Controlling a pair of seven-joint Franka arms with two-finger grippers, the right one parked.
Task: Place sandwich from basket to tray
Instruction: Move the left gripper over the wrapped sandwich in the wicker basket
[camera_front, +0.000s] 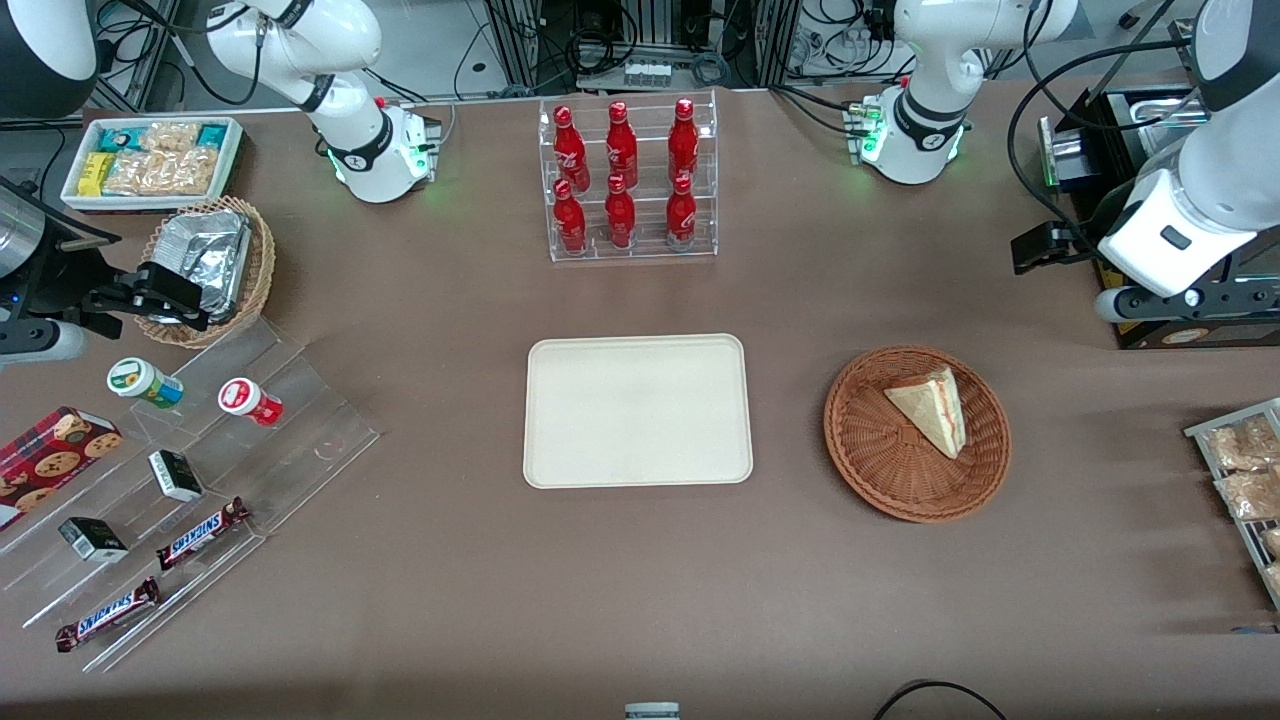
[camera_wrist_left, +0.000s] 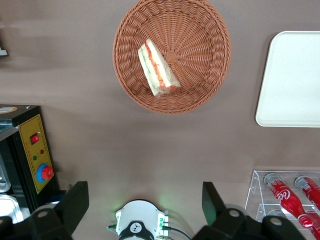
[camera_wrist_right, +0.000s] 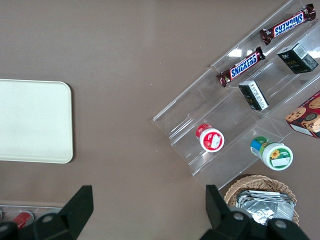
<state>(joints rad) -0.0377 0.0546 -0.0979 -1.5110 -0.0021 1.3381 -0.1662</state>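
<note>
brown table, sandwich in basket, raised gripper wide open, empty

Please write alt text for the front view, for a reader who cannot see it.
A sandwich lies in a round wicker basket beside an empty cream tray. The open gripper hangs above the table, nearer to the camera than the basket.

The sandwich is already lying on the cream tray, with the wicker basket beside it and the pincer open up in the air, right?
Not quite. The sandwich lies in the wicker basket, not on the cream tray, which is bare, as the front view shows. The basket does sit beside the tray, and the pincer is open in the air.
</note>
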